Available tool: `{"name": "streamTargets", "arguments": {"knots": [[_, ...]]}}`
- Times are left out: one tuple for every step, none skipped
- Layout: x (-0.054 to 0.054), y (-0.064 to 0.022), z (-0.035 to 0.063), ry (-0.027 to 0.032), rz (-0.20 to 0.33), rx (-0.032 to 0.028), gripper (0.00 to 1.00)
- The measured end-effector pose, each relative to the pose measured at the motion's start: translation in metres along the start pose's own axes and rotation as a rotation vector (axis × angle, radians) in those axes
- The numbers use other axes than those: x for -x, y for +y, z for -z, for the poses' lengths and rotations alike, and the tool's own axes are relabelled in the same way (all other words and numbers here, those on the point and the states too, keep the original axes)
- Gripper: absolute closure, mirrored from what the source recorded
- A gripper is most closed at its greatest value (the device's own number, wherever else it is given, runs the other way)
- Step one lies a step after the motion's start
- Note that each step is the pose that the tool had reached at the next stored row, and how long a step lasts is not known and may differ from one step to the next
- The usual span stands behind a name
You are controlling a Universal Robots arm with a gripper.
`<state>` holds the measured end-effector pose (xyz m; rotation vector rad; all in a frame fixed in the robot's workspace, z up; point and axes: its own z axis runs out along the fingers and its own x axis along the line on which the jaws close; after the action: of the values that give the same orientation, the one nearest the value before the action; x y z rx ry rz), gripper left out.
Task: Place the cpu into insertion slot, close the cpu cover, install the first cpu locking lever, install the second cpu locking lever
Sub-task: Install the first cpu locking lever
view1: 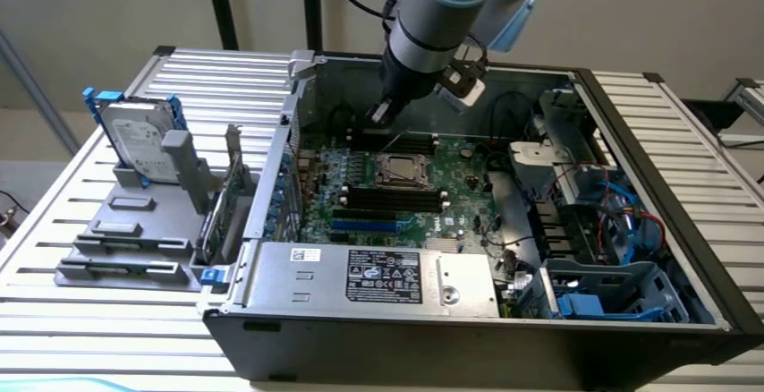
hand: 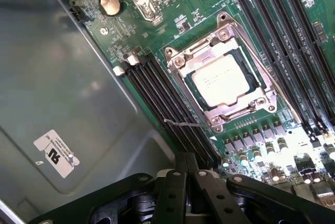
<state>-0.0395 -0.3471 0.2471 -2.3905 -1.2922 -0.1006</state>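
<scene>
cpu [hand: 222, 80] just beyond closed gripper [hand: 188, 164]

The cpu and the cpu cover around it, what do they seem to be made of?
The cpu: probably metal on top, pale and matte; it gives a soft sheen, no mirror glare. The cpu cover: likely stamped steel, bright silvery; its edges and corners glint sharply.

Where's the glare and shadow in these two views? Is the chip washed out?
Wrist view: the capacitor corner of the board is blown out white; the chip is bright but not washed out; the gripper sits dark in the foreground. Exterior view: even room light, the case's back wall in shade, mild sheen on the power supply.
</scene>
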Motion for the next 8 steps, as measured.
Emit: {"name": "streamTargets", "arguments": {"knots": [[0.000, 0.0000, 0.0000, -0.0001, 0.000, 0.0000, 0.89], [0.000, 0.0002, -0.0006, 0.0002, 0.000, 0.0003, 0.89], [0.001, 0.0007, -0.0018, 0.0003, 0.001, 0.0010, 0.89], [0.001, 0.0013, -0.0034, 0.0009, 0.001, 0.0019, 0.89], [0.002, 0.0017, -0.0051, 0.0014, 0.001, 0.0024, 0.89], [0.002, 0.0021, -0.0069, 0.0017, 0.002, 0.0029, 0.89], [0.003, 0.0022, -0.0085, 0.0019, 0.002, 0.0034, 0.89], [0.004, 0.0024, -0.0102, 0.0022, 0.002, 0.0041, 0.89]]}}
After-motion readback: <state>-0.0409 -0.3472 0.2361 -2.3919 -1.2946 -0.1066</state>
